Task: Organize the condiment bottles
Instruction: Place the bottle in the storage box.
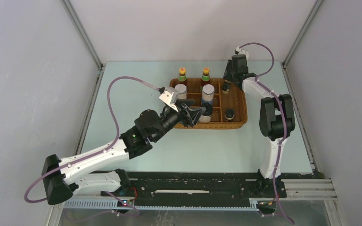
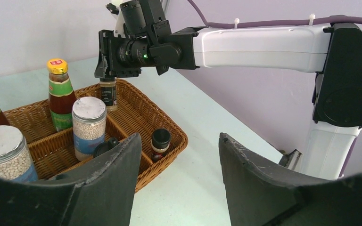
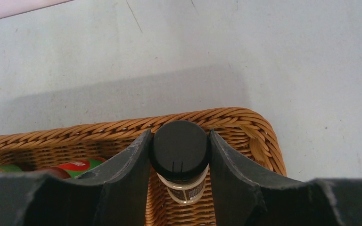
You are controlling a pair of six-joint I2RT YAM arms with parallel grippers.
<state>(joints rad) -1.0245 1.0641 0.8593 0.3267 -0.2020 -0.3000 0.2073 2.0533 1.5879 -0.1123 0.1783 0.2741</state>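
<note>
My right gripper (image 3: 179,136) is shut on the black cap of a small dark-labelled bottle (image 3: 185,188), held upright in the far right corner of the wicker tray (image 3: 235,120). The pair also shows in the top view (image 1: 226,85) and the left wrist view (image 2: 108,93). Two yellow-capped sauce bottles (image 1: 182,75) (image 1: 206,74) stand in the tray's far compartments, with two silver-topped shakers (image 1: 181,90) (image 1: 208,93) just in front. A tiny dark bottle (image 1: 229,114) stands at the near right. A white black-capped bottle (image 1: 206,115) stands beside my left gripper (image 1: 193,115), which is open and empty.
The tray (image 1: 241,101) sits at the far middle of the pale green table. Grey walls with metal frame posts close in the back and both sides. The right arm's elbow (image 1: 275,115) stands right of the tray.
</note>
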